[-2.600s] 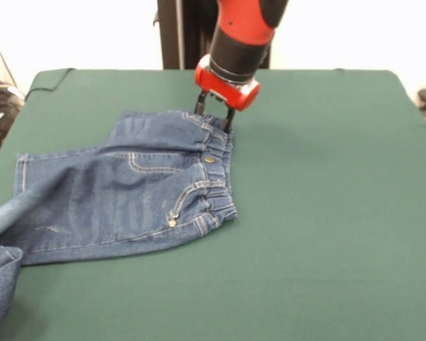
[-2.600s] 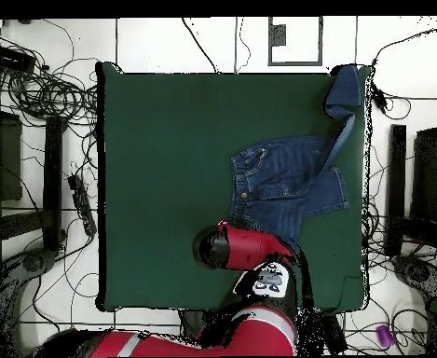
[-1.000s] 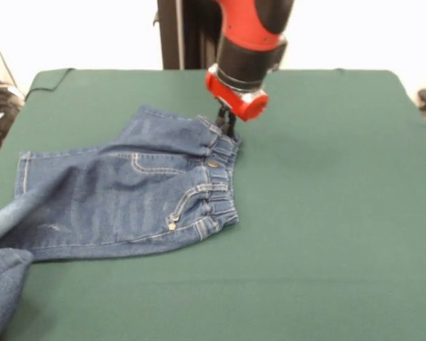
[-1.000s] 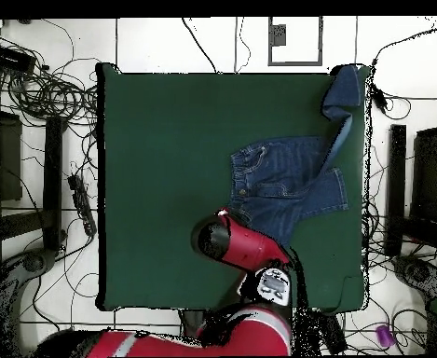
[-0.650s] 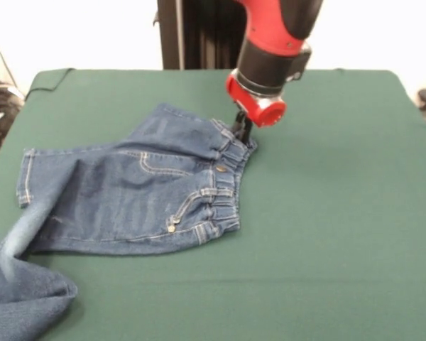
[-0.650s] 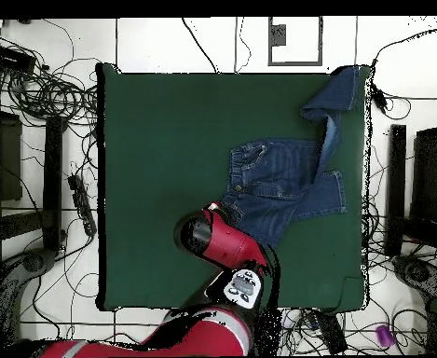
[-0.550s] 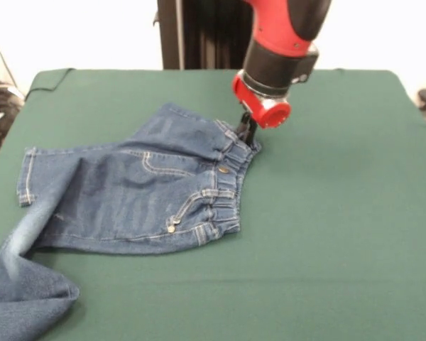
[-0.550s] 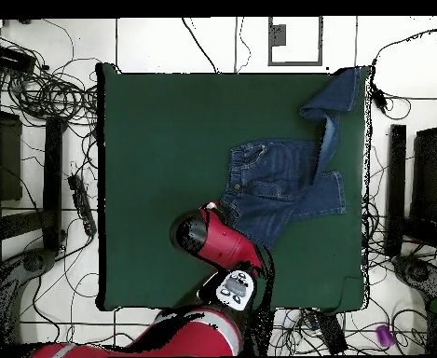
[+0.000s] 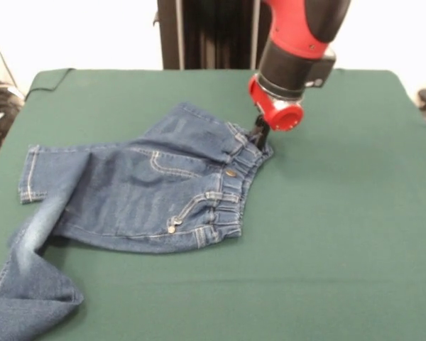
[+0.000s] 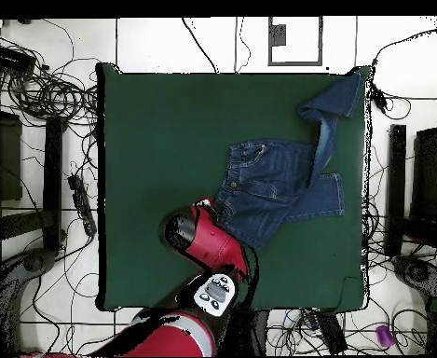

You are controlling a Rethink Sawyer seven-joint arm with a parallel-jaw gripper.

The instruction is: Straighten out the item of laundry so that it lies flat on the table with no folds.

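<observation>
**Dragging jeans by the waistband corner, not flat yet**

Scanning the front view from the left: one leg of the jeans point(image 9: 138, 192) trails off the lower-left corner of the frame, bunched and twisted where it lies on the table point(image 9: 341, 234). The other leg lies flat, cuff at mid-left. The seat and waistband sit centre frame, the waistband running diagonally toward upper right. The far waistband corner is peaked up where the gripper point(image 9: 260, 133) is clamped on it, just right of centre, upper half. The red arm comes down from the top right.

In the overhead view the jeans point(image 10: 278, 182) are right of centre, with the loose leg reaching the upper-right table corner and the gripper hidden under the arm.

Step, as I read it: a drag to pull the garment across the table and tension out the trailing leg. Roughly half done; the body is smooth, one leg is still folded.

Next move probably needs more pull toward frame right, keeping low so the denim slides, then a release and a regrasp at the twisted leg's cuff.
</observation>
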